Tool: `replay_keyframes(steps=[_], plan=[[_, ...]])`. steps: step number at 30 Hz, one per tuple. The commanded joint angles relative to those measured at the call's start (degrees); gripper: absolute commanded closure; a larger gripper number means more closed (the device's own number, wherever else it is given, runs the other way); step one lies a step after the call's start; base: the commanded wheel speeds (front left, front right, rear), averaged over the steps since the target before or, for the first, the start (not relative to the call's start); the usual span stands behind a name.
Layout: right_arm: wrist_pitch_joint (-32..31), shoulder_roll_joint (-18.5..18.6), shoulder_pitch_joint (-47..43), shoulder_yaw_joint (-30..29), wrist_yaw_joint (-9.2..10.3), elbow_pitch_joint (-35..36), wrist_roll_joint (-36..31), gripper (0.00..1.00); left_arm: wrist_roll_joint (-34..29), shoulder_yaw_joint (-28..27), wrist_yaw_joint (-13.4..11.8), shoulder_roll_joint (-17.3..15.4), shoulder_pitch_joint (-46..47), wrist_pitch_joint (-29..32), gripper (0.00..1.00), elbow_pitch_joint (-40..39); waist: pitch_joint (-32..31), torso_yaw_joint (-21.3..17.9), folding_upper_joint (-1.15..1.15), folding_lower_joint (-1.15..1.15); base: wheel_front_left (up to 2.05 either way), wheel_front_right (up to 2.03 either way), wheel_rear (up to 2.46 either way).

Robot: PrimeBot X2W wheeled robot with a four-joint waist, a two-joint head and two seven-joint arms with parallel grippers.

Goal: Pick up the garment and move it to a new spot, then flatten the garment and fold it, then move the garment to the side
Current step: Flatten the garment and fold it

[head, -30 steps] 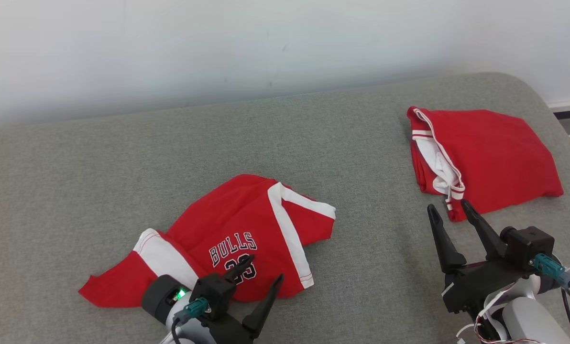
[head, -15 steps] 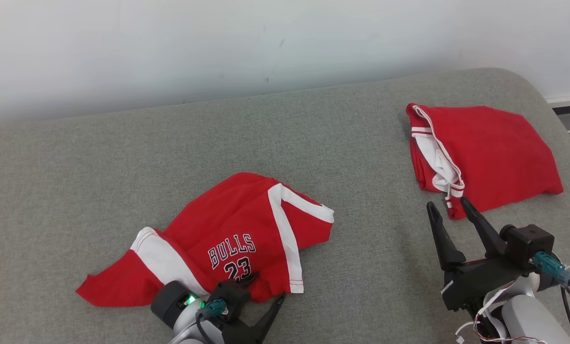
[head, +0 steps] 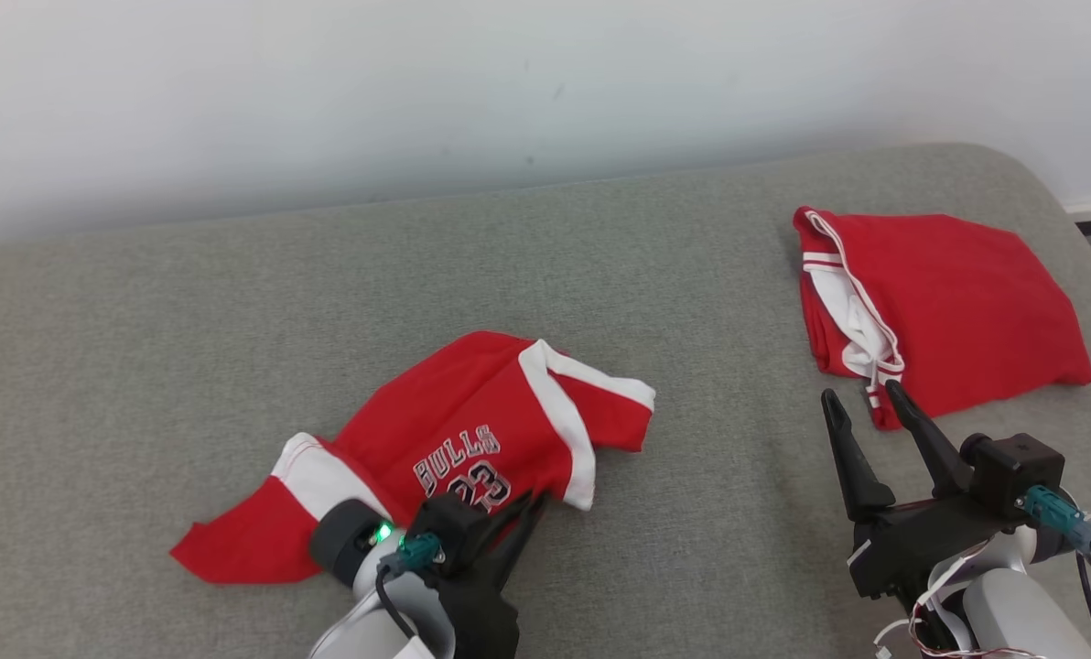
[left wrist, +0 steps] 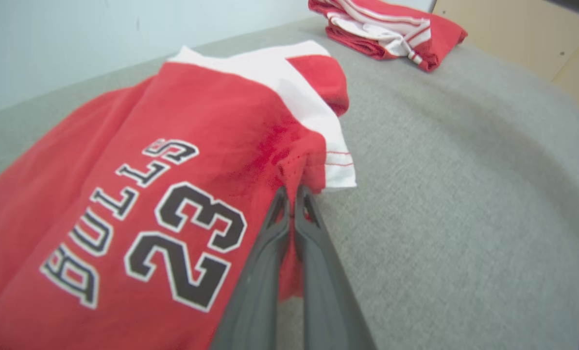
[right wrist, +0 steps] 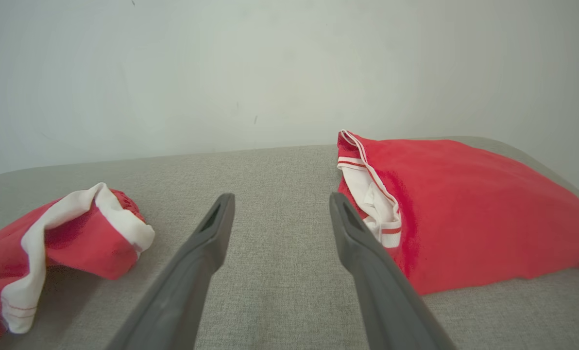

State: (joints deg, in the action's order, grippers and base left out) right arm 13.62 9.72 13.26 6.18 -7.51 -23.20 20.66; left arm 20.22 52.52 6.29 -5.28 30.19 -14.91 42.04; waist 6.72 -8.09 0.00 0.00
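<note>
Pinching the near hem of the garment (head: 472, 412): left gripper (head: 520, 513), fingers pressed together on a bunch of red cloth just beside the white side stripe. The hem is puckered where it is held. The garment lies crumpled on the grey cushion (head: 189, 320), left of centre and towards the front, with the "BULLS 23" print facing up. The right gripper (head: 859, 392) is spread wide with nothing between its fingers, over bare cushion. Folded clothes (head: 957, 302), red with white trim, lie at right rear, just beyond the right fingertips; contact cannot be judged. A pale wall (head: 417, 91) stands behind.
</note>
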Motion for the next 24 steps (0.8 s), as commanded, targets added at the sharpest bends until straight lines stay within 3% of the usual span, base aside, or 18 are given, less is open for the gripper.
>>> replay_keyframes(steps=[1,9,17,24], plan=[[0.29,0.09,-0.55,-0.15,0.04,-0.05,0.01,0.0,0.82,-0.91,-0.29,-0.55,0.26,-0.36,1.0,-2.48,-0.45,0.92,0.0,0.0,0.0,0.0,0.0],[0.28,-0.09,-1.35,0.27,0.05,-0.52,0.54,0.0,0.97,-3.76,-1.8,-4.44,-2.2,-0.38,1.0,-16.78,-2.0,3.96,0.0,0.0,0.0,0.0,0.0],[0.41,-0.2,-2.06,0.54,0.05,-1.1,0.74,0.0,2.91,-7.91,-6.28,-11.2,-5.71,3.16,1.0,-31.11,-3.39,7.48,0.0,0.0,0.0,0.0,0.0],[0.27,-0.18,-2.02,1.03,0.05,-1.48,0.9,0.0,5.59,-13.33,-10.26,-16.75,-9.4,3.55,1.0,-35.37,-4.09,9.22,0.0,0.0,0.0,0.0,0.0]])
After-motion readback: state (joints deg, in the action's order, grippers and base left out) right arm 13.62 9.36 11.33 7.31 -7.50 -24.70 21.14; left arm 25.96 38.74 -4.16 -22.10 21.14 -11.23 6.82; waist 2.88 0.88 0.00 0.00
